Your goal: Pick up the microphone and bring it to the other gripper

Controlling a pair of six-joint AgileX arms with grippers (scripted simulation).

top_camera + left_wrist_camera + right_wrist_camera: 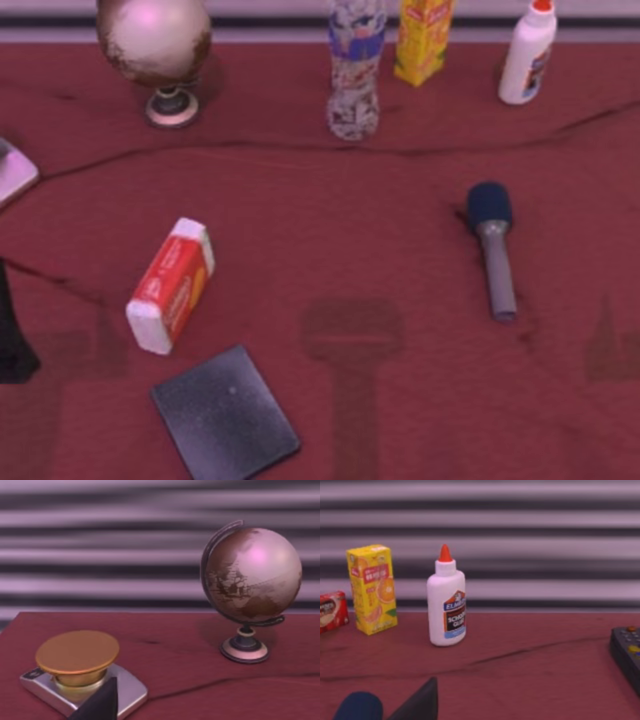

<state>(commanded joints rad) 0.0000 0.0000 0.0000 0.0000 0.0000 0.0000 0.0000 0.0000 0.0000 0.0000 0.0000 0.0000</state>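
Note:
The microphone (pixel 494 255) lies flat on the right half of the red table (pixel 330 200), with its dark-blue foam head toward the back and its grey handle toward the front. In the right wrist view only the blue head (pixel 357 707) shows, close beside one dark fingertip (pixel 422 702) of my right gripper, which is open and empty. The top view does not show my right arm. My left arm (pixel 12 340) is parked at the table's left edge. One fingertip (pixel 102 700) of it shows, open, with nothing held.
A globe (pixel 155 45), a clear bottle (pixel 354 70), a yellow juice carton (pixel 422 38) and a glue bottle (pixel 527 55) line the back. A red box (pixel 172 285) and a black pad (pixel 225 412) lie front left. A scale with a round orange-gold plate on a silver base (pixel 77 672) is far left, and a dark remote (pixel 627 655) far right.

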